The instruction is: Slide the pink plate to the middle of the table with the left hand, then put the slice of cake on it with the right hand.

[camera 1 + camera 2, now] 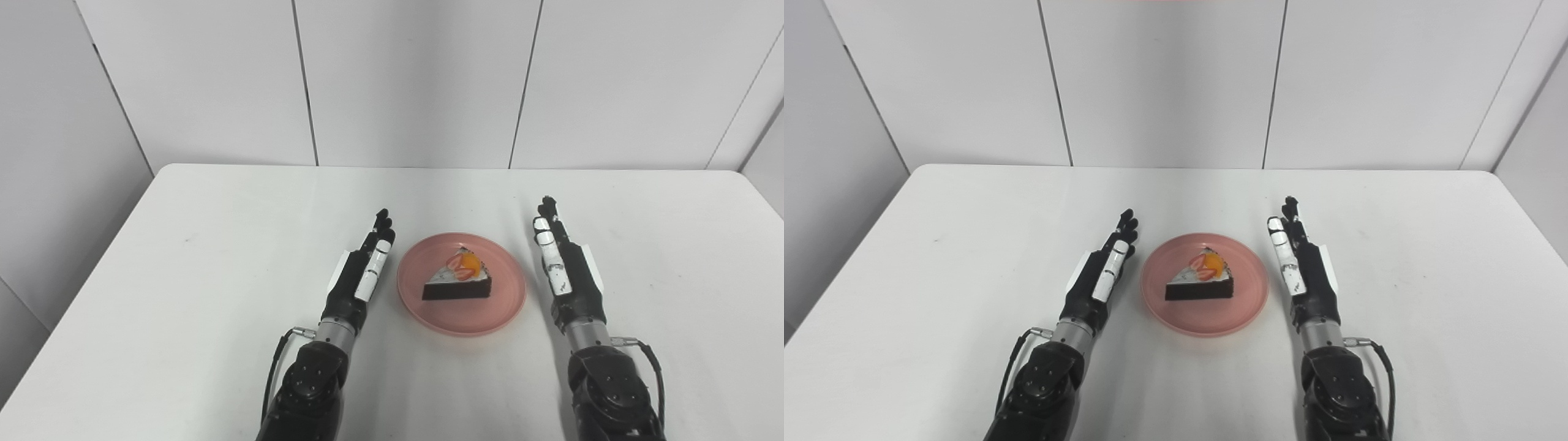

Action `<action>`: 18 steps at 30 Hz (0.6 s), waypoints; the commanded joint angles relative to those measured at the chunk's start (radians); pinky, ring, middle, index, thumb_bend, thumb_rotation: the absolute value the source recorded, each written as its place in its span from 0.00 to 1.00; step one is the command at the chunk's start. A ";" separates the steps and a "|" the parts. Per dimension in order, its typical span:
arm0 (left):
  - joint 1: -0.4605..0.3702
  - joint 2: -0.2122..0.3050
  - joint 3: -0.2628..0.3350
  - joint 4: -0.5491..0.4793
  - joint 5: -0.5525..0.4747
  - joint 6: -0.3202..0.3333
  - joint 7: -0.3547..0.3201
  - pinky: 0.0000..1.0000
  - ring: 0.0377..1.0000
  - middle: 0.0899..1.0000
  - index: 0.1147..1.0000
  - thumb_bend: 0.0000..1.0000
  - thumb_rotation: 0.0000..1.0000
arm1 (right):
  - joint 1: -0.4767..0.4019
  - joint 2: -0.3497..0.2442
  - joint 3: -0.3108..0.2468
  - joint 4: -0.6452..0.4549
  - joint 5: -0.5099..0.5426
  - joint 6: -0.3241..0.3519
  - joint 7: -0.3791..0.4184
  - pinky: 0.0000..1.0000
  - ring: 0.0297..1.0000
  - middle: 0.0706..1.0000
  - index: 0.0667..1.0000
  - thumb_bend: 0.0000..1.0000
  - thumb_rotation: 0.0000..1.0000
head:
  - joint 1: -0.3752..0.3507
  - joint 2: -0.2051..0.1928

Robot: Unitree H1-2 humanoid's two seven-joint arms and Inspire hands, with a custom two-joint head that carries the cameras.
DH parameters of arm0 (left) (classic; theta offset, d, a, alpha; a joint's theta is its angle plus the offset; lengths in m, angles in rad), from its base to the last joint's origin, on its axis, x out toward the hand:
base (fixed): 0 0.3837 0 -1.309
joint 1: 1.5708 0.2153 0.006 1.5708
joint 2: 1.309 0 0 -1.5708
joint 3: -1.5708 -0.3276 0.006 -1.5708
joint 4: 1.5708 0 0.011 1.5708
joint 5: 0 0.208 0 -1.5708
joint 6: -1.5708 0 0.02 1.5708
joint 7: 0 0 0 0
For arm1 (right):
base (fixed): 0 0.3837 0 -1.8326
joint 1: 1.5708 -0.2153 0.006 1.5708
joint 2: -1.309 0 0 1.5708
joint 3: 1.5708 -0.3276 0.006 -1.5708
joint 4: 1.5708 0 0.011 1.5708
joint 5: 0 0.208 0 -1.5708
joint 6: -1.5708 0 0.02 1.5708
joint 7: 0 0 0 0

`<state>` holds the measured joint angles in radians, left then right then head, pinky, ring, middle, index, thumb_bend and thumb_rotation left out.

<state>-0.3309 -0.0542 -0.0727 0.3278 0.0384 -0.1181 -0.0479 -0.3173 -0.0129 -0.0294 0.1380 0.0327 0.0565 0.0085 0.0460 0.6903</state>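
The pink plate (461, 284) lies near the middle of the white bench (184, 294), slightly toward the near edge, and the slice of cake (458, 280) rests on it, its dark cut face turned toward 6 o'clock and its fruit topping toward 12 o'clock. At 9 o'clock of the plate we see the left robot hand (361, 269), just beside the rim but apart from it, fingers straight, close together and holding nothing. At 3 o'clock stands the right robot hand (566, 266), likewise extended and empty, a little further from the rim. Both point toward 12 o'clock. We judge that both steps of the task are already met: plate centred, cake on it. The next move, in our reading, calls only for drawing both arms back toward 6 o'clock without brushing the rim, since a nudge could shift the plate off centre.
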 commanded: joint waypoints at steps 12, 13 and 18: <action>-0.022 -0.029 0.039 0.014 -0.050 -0.022 0.018 1.00 1.00 1.00 1.00 0.55 1.00 | 0.020 -0.003 -0.024 -0.095 0.067 0.086 0.008 1.00 1.00 1.00 1.00 0.46 0.95 | 0.024 -0.018; -0.024 -0.030 0.043 0.019 -0.050 -0.027 0.021 1.00 1.00 1.00 1.00 0.55 1.00 | 0.026 -0.002 -0.021 -0.108 0.063 0.104 0.003 1.00 1.00 1.00 1.00 0.46 0.95 | 0.021 -0.019; -0.028 -0.044 0.066 0.028 -0.074 -0.022 0.030 1.00 1.00 1.00 1.00 0.53 1.00 | 0.045 0.003 -0.012 -0.135 0.054 0.119 0.000 1.00 1.00 1.00 1.00 0.49 0.91 | 0.017 -0.022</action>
<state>-0.3450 -0.0856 -0.0098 0.3508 -0.0229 -0.1187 -0.0238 -0.2521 -0.0123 -0.0442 0.0372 0.0902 0.1805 0.0071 0.0629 0.6688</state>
